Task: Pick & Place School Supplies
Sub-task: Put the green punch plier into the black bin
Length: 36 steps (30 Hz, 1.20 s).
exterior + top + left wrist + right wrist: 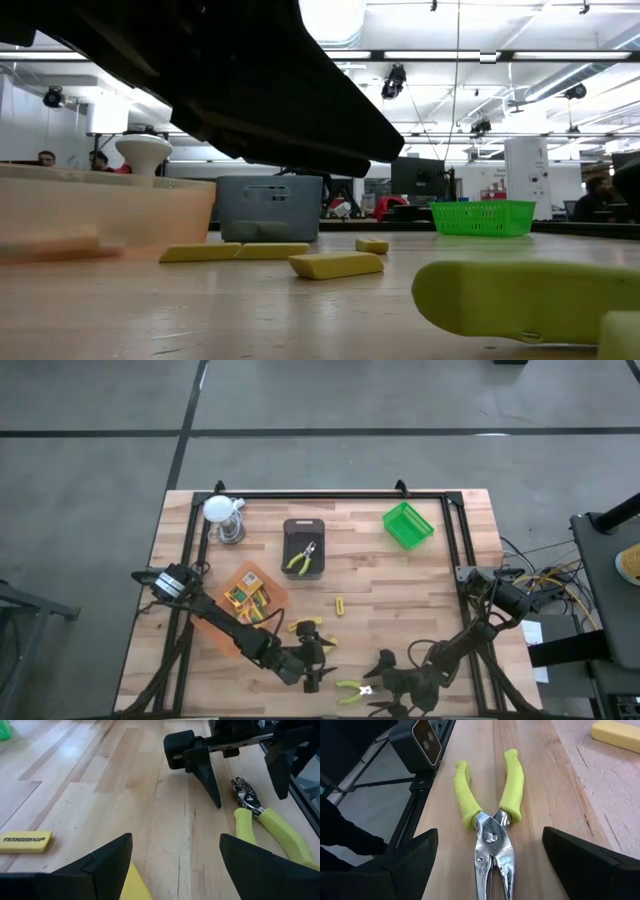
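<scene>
Lime-handled pliers (490,820) lie flat near the table's front edge (350,688). My right gripper (490,832) is open and low over them, one finger on either side of the metal jaws, touching neither. My left gripper (175,840) is open just to the left (316,665), over bare wood and facing the right gripper. A yellow printed block (25,841) and other yellow pieces (303,628) lie by the left gripper. A short yellow stick (340,603) lies mid-table. The orange tray (222,628) holds crayon boxes (245,595). The black tray (303,530) holds another lime-handled tool (302,560).
A green basket (408,525) stands at the far right, and a white-topped metal object (222,515) at the far left. A black frame rail (330,495) runs along the far edge and down both sides. A small camera box (420,742) sits at the front edge near the pliers.
</scene>
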Tool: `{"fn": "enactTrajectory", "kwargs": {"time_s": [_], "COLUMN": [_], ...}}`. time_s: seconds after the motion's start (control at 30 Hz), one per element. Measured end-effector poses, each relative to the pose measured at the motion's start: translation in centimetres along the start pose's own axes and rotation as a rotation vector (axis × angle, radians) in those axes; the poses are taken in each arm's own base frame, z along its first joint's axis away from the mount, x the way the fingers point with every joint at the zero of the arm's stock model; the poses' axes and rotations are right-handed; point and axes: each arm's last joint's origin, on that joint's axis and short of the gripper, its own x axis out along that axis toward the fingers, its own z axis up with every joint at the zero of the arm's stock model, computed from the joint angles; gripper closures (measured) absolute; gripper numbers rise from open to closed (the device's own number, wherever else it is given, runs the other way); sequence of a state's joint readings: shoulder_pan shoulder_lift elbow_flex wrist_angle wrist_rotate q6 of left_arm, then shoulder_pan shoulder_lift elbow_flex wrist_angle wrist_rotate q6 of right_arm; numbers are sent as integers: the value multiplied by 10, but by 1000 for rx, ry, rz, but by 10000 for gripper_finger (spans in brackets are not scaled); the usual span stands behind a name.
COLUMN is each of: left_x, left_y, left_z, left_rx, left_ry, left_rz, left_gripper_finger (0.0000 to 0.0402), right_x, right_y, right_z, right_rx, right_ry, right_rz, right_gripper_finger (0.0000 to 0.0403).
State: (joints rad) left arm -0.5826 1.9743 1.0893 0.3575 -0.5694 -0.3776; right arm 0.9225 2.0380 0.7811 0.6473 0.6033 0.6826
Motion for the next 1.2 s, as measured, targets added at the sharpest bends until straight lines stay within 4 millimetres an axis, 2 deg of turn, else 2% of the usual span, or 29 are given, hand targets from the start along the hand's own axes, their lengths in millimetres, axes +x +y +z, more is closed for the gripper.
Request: {"fn": "enactTrajectory", "kwargs": {"time_s": [0.67,1.2], "left_x": [1,2], "left_y": [2,3], "left_z": [1,1], "left_rx": [-3,-2], "left_ry": [1,2], "left_rz": [6,8], "left_gripper_finger": [96,96], "right_x": [0,0], "right_y": [0,-1], "right_z": [-1,-1], "right_rx": [7,2], "right_ry": [6,9], "right_rz": [-5,-10], "right_gripper_finger": [49,108]}}
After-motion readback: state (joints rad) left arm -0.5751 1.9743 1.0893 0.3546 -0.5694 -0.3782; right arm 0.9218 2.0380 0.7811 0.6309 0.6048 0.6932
